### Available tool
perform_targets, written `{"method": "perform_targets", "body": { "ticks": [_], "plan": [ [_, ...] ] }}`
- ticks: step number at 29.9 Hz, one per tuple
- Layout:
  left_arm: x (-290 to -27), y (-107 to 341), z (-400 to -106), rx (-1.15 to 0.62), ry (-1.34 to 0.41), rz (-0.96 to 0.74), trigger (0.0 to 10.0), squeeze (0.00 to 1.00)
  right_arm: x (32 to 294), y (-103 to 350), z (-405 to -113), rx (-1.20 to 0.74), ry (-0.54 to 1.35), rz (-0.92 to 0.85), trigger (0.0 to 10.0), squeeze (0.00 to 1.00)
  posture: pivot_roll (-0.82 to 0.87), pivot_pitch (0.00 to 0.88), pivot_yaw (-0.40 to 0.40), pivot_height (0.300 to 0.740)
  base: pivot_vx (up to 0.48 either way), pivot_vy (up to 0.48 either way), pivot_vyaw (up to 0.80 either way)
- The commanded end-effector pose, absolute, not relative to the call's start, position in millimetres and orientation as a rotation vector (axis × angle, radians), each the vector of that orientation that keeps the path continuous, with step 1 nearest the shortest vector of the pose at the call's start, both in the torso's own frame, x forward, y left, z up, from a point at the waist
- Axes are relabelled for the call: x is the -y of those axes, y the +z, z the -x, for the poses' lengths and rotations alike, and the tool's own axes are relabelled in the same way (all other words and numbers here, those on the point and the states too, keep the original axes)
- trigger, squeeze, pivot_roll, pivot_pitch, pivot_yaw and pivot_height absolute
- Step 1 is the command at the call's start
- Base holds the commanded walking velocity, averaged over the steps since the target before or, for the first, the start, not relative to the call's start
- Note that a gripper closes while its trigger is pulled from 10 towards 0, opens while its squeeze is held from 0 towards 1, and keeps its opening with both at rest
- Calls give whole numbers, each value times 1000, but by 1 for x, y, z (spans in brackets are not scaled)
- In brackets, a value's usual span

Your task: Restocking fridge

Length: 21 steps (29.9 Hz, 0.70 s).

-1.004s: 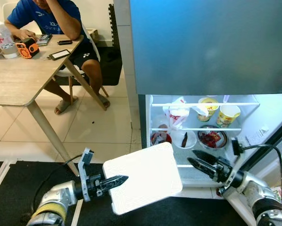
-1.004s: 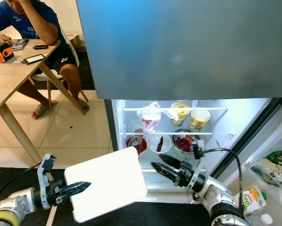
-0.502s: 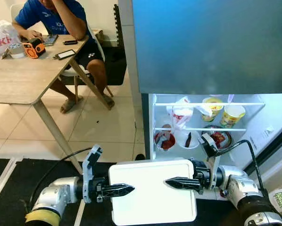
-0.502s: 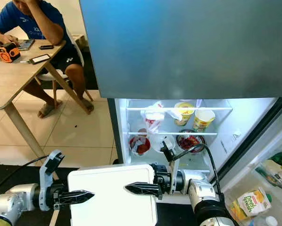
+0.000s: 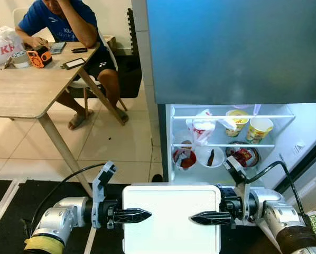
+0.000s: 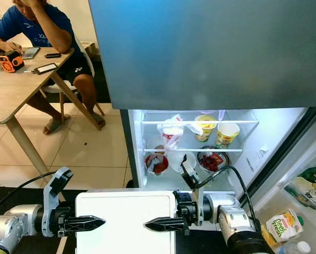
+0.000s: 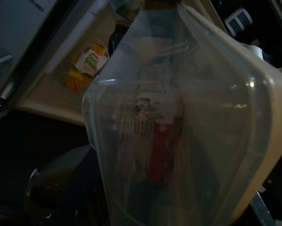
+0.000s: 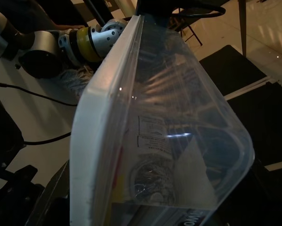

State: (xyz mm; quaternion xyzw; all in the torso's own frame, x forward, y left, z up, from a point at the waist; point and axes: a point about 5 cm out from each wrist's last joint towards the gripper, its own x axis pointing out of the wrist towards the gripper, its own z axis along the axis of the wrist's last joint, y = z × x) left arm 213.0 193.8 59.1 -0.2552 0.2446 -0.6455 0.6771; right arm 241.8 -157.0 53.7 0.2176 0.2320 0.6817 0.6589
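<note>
I hold a flat plastic container with a white lid (image 5: 171, 211) level in front of the open fridge (image 5: 290, 114). My left gripper (image 5: 142, 215) is shut on its left edge and my right gripper (image 5: 200, 217) on its right edge, each with one black finger lying on the lid. The wrist views show the container's clear body (image 7: 178, 122) (image 8: 178, 136) with printed packets inside. Behind it, the lit fridge shelves hold a red-and-white bag (image 5: 200, 126), two paper cups (image 5: 257, 129) and several bowls (image 5: 210, 156).
The fridge's blue-grey upper door (image 5: 237, 47) is closed. Its lower door stands open at the right with a juice carton (image 6: 277, 225) in the rack. A wooden table (image 5: 20, 90) with a seated person (image 5: 68, 21) is at the left. A black mat (image 5: 10, 206) lies underfoot.
A second ago only the left gripper held the tilted container and the right gripper was apart from it. The right gripper then closed on the right edge, and the container now lies level.
</note>
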Motion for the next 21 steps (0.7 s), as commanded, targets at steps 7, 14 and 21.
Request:
{"method": "perform_targets", "body": {
  "ticks": [7,14,21],
  "plan": [
    [-212,69,-214,-492,-1413,580,10000,0,175,55,-236,-555,1505,-476,10000,0,-70,9,36,740,0,0,0],
    [-215,71,-214,-474,-1395,578,10000,0,177,55,-235,-563,1499,-494,3373,0,-68,9,32,740,0,0,0],
    [-217,72,-216,-437,-1361,577,10000,0,179,56,-234,-552,1488,-531,0,0,-70,7,32,740,0,0,0]
  ]
}}
